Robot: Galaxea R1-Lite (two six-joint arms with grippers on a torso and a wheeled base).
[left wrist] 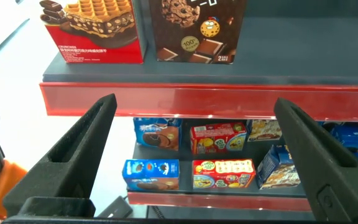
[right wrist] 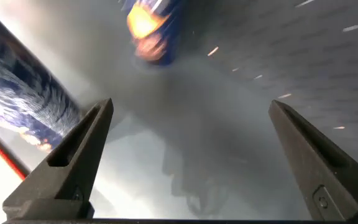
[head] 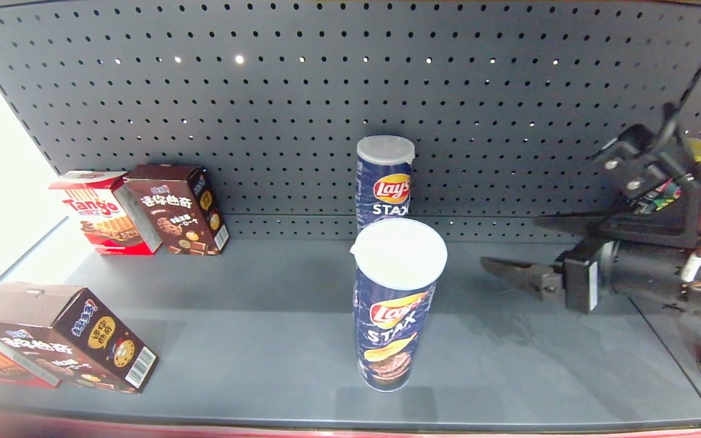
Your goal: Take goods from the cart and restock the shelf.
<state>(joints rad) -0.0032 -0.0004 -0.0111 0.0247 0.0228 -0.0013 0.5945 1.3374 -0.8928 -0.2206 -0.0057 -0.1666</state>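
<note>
Two tall blue chip cans stand upright on the grey shelf in the middle of the head view: the front can at lower centre, the rear can just behind it, close to the pegboard back. My right hand hovers at the right of the frame, level with the front can and apart from it, its fingers spread wide and holding nothing. At the upper left, a red wafer box and a brown cookie box stand side by side. A second brown box sits tilted at the lower left. My left hand is also wide open and empty, facing the shelf's red front rail, with small snack boxes on the shelves beneath.
</note>
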